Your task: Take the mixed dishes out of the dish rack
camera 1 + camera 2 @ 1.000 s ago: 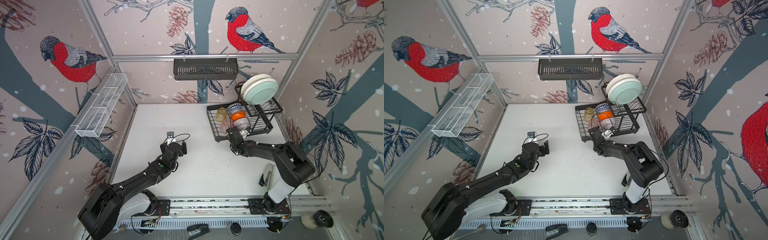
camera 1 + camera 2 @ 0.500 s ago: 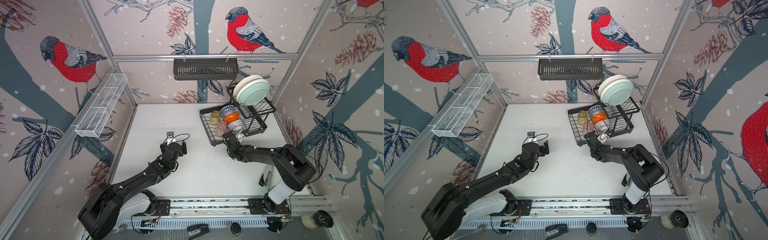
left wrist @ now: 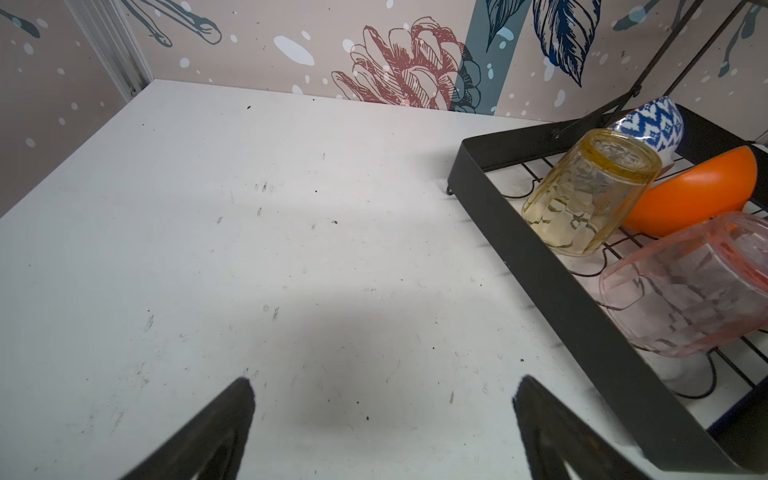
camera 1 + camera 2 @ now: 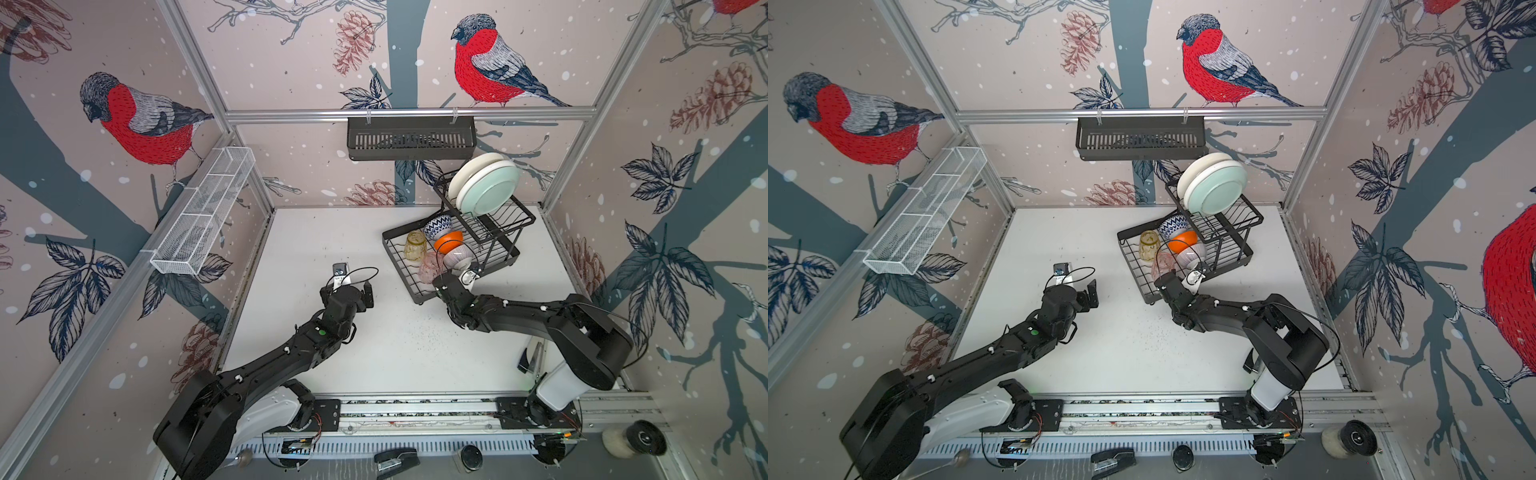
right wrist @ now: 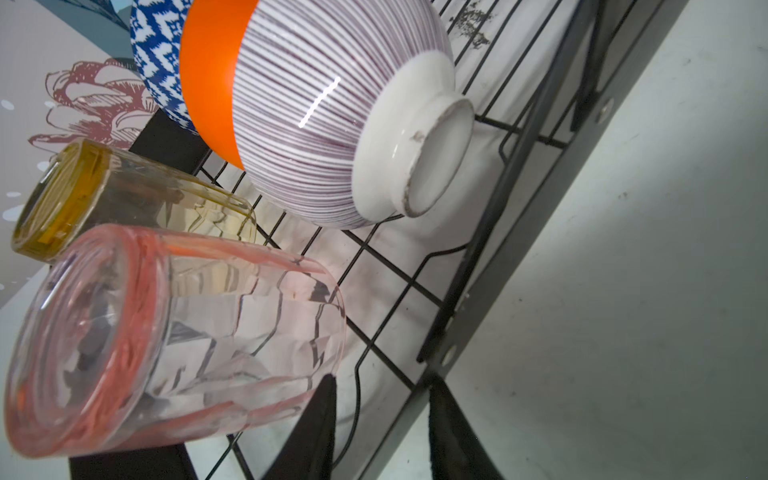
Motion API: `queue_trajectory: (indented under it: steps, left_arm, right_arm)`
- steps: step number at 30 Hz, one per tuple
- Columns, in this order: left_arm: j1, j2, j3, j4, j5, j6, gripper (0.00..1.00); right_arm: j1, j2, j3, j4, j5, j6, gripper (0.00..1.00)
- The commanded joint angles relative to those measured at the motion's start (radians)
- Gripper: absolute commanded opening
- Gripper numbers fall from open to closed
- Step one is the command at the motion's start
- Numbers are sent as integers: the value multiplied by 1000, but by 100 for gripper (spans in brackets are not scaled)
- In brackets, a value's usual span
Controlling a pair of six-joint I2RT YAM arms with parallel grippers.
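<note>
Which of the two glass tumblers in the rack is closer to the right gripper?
The pink tumbler: it sits by the rim of the dish rack, right beside the right gripper clamped on that rim. The amber tumbler stands beyond it, farther off.

Rack position: the two-tier black wire dish rack (image 4: 397,266) has slid left toward the middle of the white desk (image 4: 332,232).
Rack angle: swung, near left corner now closer to the robot's base.
Right arm: the right gripper (image 5: 382,380) has drawn back with it, jaws astride the front rim.
Load: pale mint and cream plates (image 4: 486,187) carried along, seemingly unshifted in their slots.
</note>
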Motion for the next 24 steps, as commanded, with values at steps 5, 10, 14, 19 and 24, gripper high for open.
queue_trajectory:
  steps: [5, 10, 14, 19, 24]
  left_arm:
    - [-1, -9, 4, 6, 5, -13, 98]
    - [-1, -26, -4, 7, -4, -13, 98]
    - [-1, -31, 1, 1, -5, -16, 97]
    - [-1, -48, -1, -5, -11, -19, 97]
    - [-1, -67, -4, -10, -16, -19, 97]
  right_arm:
    - [115, 40, -25, -434, -363, -215, 0]
    - [171, 25, -28, -414, -343, -282, 0]
    - [189, 9, -38, -436, -339, -330, 0]
    - [195, -65, -89, -415, -342, -354, 0]
    - [172, -155, -126, -470, -279, -354, 7]
